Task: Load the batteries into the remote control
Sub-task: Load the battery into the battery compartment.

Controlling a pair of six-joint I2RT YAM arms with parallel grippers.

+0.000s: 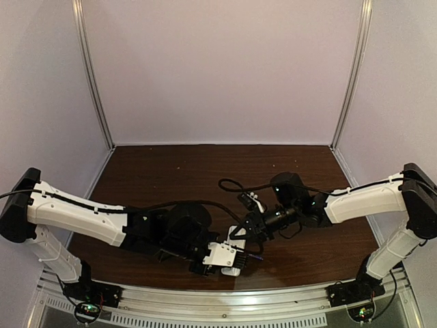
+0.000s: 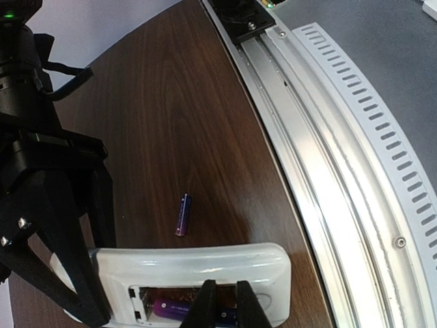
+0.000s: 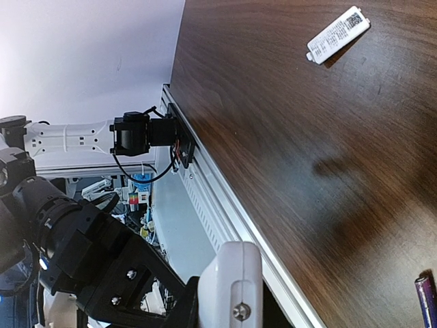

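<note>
The white remote control [image 2: 205, 263] is held compartment side up above the table, near its front edge, and it also shows in the top view [image 1: 234, 270]. My right gripper [image 2: 92, 256] [image 1: 249, 229] is shut on its far end. One purple battery [image 2: 167, 309] sits in the open compartment. My left gripper [image 2: 225, 311] [image 1: 237, 256] hovers over that compartment, its fingers almost together with a bluish bit of battery in the narrow gap. Whether they pinch it does not show. A second battery [image 2: 183, 214] [image 3: 427, 301] [image 1: 254, 257] lies loose on the wood below the remote.
The small white cover piece [image 3: 338, 34] [image 1: 255, 202] lies on the table farther back. The metal rail [image 2: 321, 171] runs along the near edge. The left arm's black wrist and gripper fill the lower left of the right wrist view.
</note>
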